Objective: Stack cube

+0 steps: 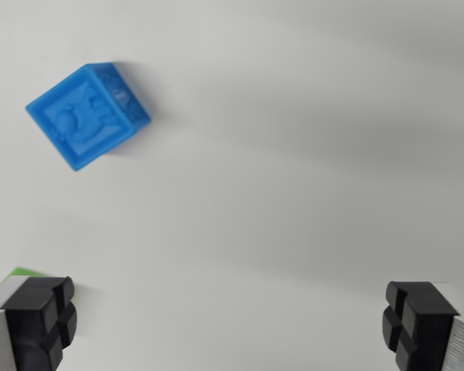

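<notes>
A blue cube [86,114] with an embossed top rests on the white surface in the upper left of the wrist view, turned at an angle. My gripper [228,325] is open at the bottom of the picture, with nothing between its black fingertips [40,321]. The cube lies well ahead of the left finger and apart from it. A sliver of a green object [20,273] peeks out behind the left finger; most of it is hidden.
The white table surface [294,154] fills the picture. Soft grey shadows cross it at the upper right.
</notes>
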